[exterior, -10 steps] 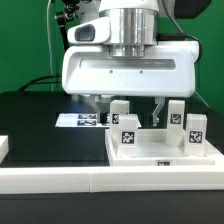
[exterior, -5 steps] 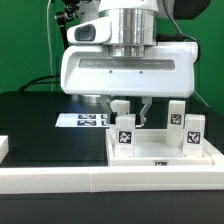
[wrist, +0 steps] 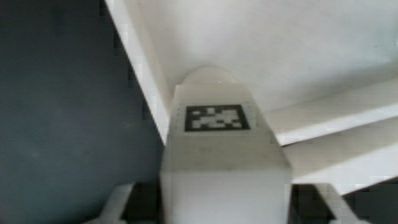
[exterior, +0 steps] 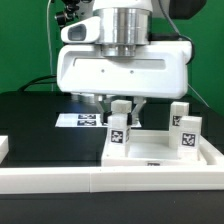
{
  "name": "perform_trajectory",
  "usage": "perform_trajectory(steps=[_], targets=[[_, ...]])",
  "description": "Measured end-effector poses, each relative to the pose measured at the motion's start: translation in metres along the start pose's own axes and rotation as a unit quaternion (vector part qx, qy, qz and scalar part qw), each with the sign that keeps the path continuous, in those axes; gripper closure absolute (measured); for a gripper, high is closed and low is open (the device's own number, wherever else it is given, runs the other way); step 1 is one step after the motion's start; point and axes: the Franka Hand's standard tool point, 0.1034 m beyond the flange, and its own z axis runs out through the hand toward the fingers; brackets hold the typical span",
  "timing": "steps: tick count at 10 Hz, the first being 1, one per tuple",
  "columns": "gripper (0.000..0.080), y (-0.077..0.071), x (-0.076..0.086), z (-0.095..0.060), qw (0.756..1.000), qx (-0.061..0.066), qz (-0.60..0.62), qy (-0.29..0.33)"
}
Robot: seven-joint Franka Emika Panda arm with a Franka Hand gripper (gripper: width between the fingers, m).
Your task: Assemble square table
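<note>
Black table (exterior: 35, 125), pegs (exterior: 119, 130) on square top (exterior: 160, 155)

The black worktop (exterior: 40, 120) carried the white square top (exterior: 165, 160), lying flat toward the exterior view's right. The marker board (exterior: 82, 120) lay flat on the worktop behind it, partly hidden. A long white rail (exterior: 60, 180) bordered the near edge. A small white block (exterior: 4, 147) sat at the exterior view's left edge.
</note>
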Motion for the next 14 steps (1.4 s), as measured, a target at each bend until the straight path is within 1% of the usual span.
perform_trajectory(steps=[3,4,5,6,7,8,9,12,14], targets=[[0.0508,0.005,0.000,0.000,0.997,-0.005,0.075,0.007],[0.0479,0.006,0.000,0.000,0.996,-0.005,0.084,0.006],[0.0291,0.006,0.000,0.000,0.996,-0.005,0.084,0.007],[0.0291,0.005,0.000,0.000,0.996,-0.005,0.090,0.007],[0.0176,0.001,-0.003,-0.005,0.995,-0.001,0.104,0.007],[0.0176,-0.004,-0.009,-0.009,0.992,0.002,0.127,0.005],[0.0155,-0.012,-0.012,-0.012,0.991,0.004,0.136,0.003],[0.0151,-0.029,-0.022,-0.014,0.984,0.007,0.176,0.001],[0.0151,-0.027,-0.021,-0.013,0.985,0.006,0.170,0.002]])
